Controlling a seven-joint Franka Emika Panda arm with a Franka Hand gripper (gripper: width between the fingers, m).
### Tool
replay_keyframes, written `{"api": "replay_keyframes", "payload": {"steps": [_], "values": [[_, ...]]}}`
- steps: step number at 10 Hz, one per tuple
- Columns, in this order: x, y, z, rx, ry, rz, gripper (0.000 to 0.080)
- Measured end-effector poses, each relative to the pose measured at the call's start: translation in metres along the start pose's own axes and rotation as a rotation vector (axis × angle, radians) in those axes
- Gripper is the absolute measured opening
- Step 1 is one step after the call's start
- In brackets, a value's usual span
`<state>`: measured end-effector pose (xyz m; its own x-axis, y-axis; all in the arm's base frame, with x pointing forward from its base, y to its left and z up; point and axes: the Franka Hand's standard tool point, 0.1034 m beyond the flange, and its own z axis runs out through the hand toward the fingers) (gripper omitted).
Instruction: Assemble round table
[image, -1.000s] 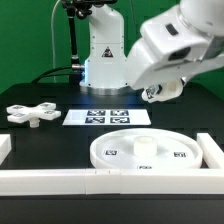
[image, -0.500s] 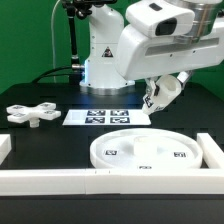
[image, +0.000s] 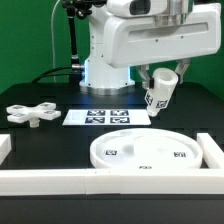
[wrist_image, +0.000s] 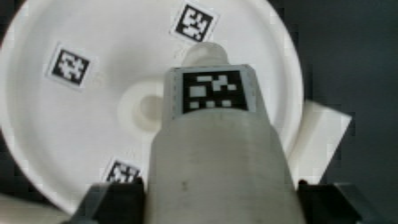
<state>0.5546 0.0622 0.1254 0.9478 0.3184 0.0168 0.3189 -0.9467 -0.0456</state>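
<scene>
My gripper (image: 160, 84) is shut on the short cylindrical leg (image: 157, 97) and holds it in the air, tilted, above the far right edge of the round disc (image: 150, 152). In the wrist view the leg (wrist_image: 221, 140) fills the middle with a square tag near its free end. It sits between the two dark fingers (wrist_image: 111, 200) of the gripper (wrist_image: 222, 205). The disc (wrist_image: 89, 110) lies below it with several tags. The cross-shaped base (image: 32, 115) lies on the table at the exterior view's left.
The marker board (image: 108, 118) lies flat behind the disc. White border rails run along the front (image: 90, 181) and the right side (image: 212, 150). The arm's white base (image: 100, 60) stands at the back.
The arm has mainly turned its wrist and now hangs over the disc's far edge. The leg in the gripper has moved with it and turned more upright.
</scene>
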Motion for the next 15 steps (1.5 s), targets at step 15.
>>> {"api": "replay_keyframes", "payload": {"steps": [15], "values": [[-0.005, 0.016, 0.02, -0.127, 0.398, -0.052, 0.0409]]}}
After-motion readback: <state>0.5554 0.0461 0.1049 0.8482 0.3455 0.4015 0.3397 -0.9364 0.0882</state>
